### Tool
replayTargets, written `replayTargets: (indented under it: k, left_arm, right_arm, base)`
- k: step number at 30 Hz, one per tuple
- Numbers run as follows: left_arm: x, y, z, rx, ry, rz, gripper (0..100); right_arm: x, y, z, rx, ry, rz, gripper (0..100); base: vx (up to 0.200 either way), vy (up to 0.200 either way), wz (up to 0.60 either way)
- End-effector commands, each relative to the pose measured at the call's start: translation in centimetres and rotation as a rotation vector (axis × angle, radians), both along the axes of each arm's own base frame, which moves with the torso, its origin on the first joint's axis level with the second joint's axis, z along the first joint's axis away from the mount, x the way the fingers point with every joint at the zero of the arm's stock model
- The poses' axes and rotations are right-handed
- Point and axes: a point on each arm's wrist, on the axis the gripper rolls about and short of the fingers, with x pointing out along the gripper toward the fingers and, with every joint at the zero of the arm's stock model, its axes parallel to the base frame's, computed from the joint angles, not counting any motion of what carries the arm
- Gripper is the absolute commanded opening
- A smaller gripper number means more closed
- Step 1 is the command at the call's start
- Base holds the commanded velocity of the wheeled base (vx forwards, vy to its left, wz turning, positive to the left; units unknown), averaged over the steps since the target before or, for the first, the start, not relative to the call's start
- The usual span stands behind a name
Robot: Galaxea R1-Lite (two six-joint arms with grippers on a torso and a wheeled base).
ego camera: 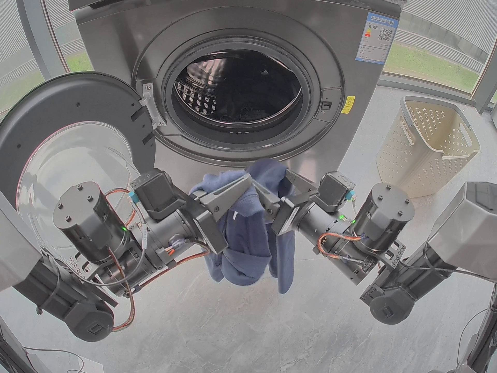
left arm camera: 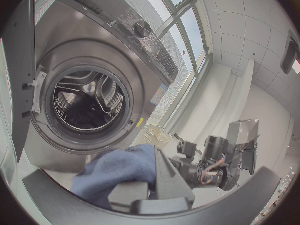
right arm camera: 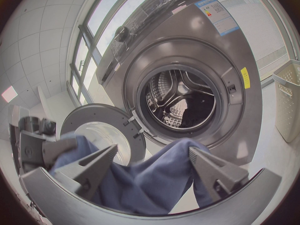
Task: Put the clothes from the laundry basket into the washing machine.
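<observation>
A blue garment [ego camera: 248, 234] hangs in front of the washing machine's open drum [ego camera: 238, 91], just below the opening. My left gripper [ego camera: 233, 203] comes in from the left and is shut on the garment's upper edge [left arm camera: 125, 169]. From the right, my right gripper [ego camera: 279, 190] meets the same garment with its fingers spread wide, and the cloth [right arm camera: 150, 178] drapes between them. Dark clothing [ego camera: 243, 110] lies low inside the drum. The cream laundry basket [ego camera: 429, 141] stands on the floor to the machine's right, and no clothes are visible in it.
The round machine door [ego camera: 72, 130] is swung fully open to the left, close behind my left arm. Pale tiled floor [ego camera: 259, 327] spreads beneath the hanging garment. Windows run behind the machine on both sides.
</observation>
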Motion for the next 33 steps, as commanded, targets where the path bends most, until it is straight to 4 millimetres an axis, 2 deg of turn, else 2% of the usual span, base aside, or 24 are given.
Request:
replayTargets:
  k: [1,8,17,20,25,30,33]
  left_arm:
    - [0.8,0.6,0.9,-0.025,-0.033,0.056,0]
    - [2.2,1.3,1.6,-0.043,-0.062,0.13,0]
    - [2.2,1.4,1.6,-0.044,-0.063,0.131,0]
    - [2.4,1.6,2.0,-0.052,-0.074,0.144,0]
    - [2.9,2.0,2.6,-0.07,-0.093,0.174,0]
    - [2.7,1.9,2.6,-0.072,-0.094,0.17,0]
    - [2.6,1.9,2.6,-0.07,-0.094,0.168,0]
  right_arm:
    - [-0.5,-0.1,-1.8,-0.048,0.049,0.004,100]
    - [-0.9,-0.7,-2.5,-0.076,0.076,0.001,100]
    - [-1.0,-0.8,-3.0,-0.091,0.093,0.001,100]
    - [-1.6,-1.8,-4.5,-0.154,0.133,0.03,100]
    - [-2.4,-2.5,-5.3,-0.194,0.163,0.078,100]
    - [-2.3,-2.2,-5.4,-0.191,0.159,0.085,100]
    - [-1.5,-1.7,-5.3,-0.178,0.144,0.078,100]
  base:
    - [0.0,0.0,0.0]
    - [0.0,0.0,0.0]
    - [0.0,0.0,0.0]
    - [0.0,0.0,0.0]
    - [0.0,0.0,0.0]
    - [0.0,0.0,0.0]
    - [0.0,0.0,0.0]
